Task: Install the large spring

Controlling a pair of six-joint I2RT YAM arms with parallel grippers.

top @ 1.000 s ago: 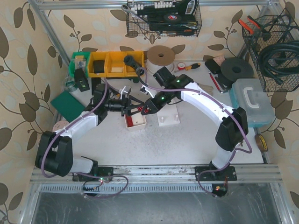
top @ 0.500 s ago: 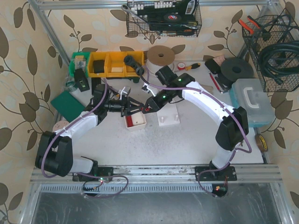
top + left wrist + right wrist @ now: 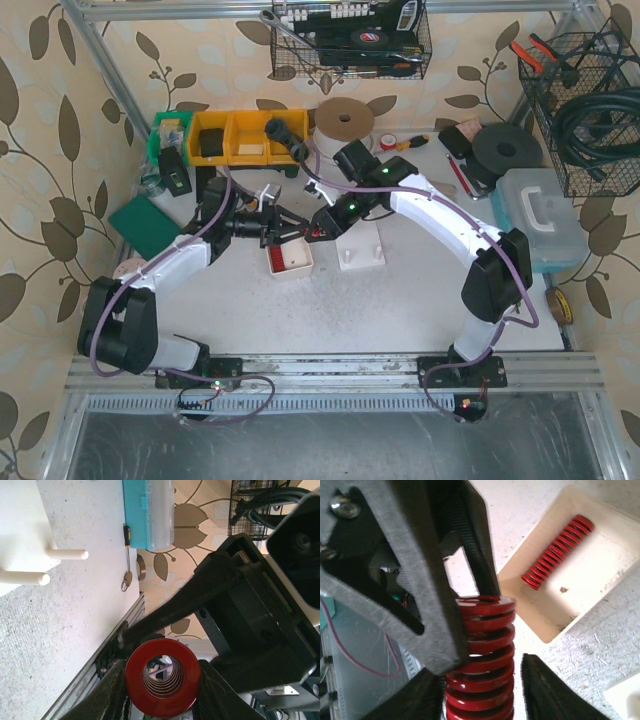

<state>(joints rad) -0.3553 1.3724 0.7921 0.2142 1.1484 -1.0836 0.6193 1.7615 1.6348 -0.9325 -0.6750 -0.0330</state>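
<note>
- Left tool (image 3: pixel 161 674) is clamping the large spring (image 3: pixel 162 676) at one end; both fingers (image 3: pixel 114 692) are pressing its red coils.
- Right tool (image 3: pixel 477 682) is straddling the same spring lower down. A sliver of gap is showing at one finger (image 3: pixel 545 692), so it is not gripping.
- The spring is hanging in the air above the desk (image 3: pixel 400 300), just beside the tray (image 3: pixel 600 580), which is holding a smaller red spring (image 3: pixel 559 552).
- The white peg block (image 3: pixel 358 255) is sitting nearby.

Overhead camera looks down; both close wrist cameras share the spring (image 3: pixel 137 672).
</note>
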